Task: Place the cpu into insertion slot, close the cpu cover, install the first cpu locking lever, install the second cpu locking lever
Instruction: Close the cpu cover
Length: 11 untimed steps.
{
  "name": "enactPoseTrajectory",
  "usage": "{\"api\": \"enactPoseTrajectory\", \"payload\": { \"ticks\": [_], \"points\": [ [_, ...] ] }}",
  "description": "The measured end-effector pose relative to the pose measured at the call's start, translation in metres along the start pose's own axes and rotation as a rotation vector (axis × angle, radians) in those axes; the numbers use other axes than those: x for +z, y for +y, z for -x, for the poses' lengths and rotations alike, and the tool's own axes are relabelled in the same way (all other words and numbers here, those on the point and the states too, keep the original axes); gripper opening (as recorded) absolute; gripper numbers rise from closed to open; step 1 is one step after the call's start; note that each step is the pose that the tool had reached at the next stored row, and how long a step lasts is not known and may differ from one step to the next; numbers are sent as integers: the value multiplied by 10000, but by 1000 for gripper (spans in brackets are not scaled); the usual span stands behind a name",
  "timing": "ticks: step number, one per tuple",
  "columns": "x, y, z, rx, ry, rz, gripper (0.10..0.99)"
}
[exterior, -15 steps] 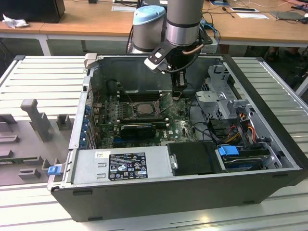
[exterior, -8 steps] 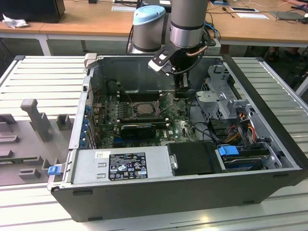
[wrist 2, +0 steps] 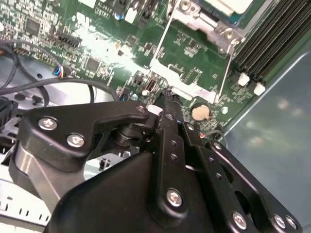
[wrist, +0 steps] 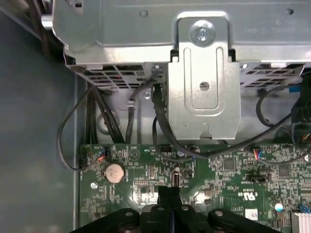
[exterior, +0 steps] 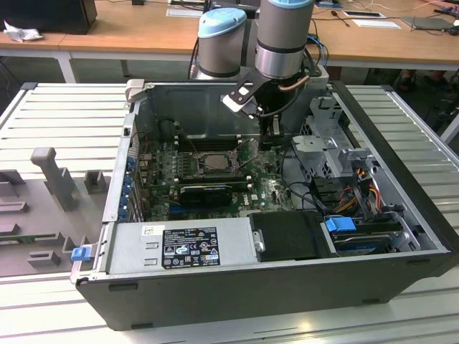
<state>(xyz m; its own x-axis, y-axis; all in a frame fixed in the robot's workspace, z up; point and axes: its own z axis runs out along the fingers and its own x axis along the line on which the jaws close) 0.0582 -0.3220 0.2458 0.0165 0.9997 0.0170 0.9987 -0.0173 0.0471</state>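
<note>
The top edge slices off the arm [exterior: 285, 36] above its wrist in the exterior view. Down in the computer case [exterior: 401, 215] the claw [exterior: 270, 136] is a dark shape on dark parts, with an outline that's hard to pick out. The insertion slot [exterior: 209, 163] is tiny there, and what lies in it can't be told. The power supply [exterior: 179, 244] hides the motherboard's [exterior: 265, 188] near edge. In the second wrist view only a pale sliver of the cpu [wrist 2: 228, 5] shows, with the slot running off the top edge. In both wrist views the claw's body covers the board beneath and leaves by the bottom edge. In the first wrist view, cables [wrist: 160, 126] vanish behind a metal bracket [wrist: 204, 97].
</note>
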Motion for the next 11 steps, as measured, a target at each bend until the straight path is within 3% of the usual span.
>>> {"api": "enactPoseTrajectory", "payload": {
  "ticks": [2,11],
  "points": [
    [0,-1,0,3,5,-184,106],
    [-4,-76,1,2,8,-203,106]
  ]
}}
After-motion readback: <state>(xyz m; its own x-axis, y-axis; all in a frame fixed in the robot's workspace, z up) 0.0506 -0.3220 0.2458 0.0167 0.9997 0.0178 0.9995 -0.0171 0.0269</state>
